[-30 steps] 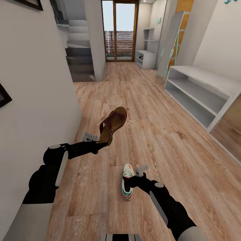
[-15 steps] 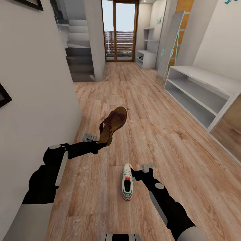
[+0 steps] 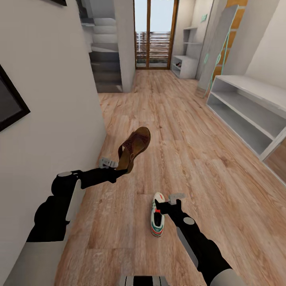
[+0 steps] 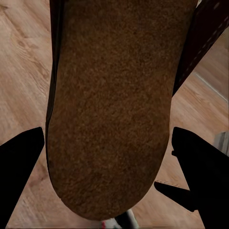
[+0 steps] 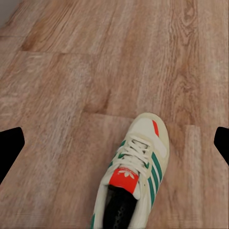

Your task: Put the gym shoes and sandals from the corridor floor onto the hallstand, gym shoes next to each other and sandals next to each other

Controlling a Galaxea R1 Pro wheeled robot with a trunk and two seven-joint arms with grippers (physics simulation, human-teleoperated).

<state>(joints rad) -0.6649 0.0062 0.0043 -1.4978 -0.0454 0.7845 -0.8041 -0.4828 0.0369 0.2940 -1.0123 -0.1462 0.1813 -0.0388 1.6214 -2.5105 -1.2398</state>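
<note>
1. The left gripper (image 3: 119, 170) is closed on the heel end of a brown sandal (image 3: 135, 147), holding it clear of the floor with the toe tilted up and away from the robot; in the left wrist view the sandal's tan footbed (image 4: 109, 109) lies between the two dark fingers (image 4: 200, 167), with the strap running off at one side.
2. The right gripper (image 3: 165, 206) hangs just above and beside a gym shoe (image 3: 158, 214), gripping nothing; in the right wrist view its fingertips (image 5: 9, 145) sit wide apart at the two edges of the picture, with the shoe (image 5: 136, 167) below and between them.
3. That gym shoe, white with green stripes and a red-orange tongue patch, lies flat on the corridor floor (image 3: 198, 167), sole down, close in front of the robot's base.
4. The held sandal is up over the planks near the white wall (image 3: 47, 99) on the robot's left, farther from the robot than the shoe.
5. To the right stands a light grey low shelf unit (image 3: 250, 111) with open shelves, well apart from both pieces of footwear.
6. At the far end of the corridor, beside the glass door (image 3: 153, 35), is another grey bench unit (image 3: 186, 65) with a small dark item inside it, too small to identify.
7. A grey staircase (image 3: 103, 59) rises beyond the left wall.
</note>
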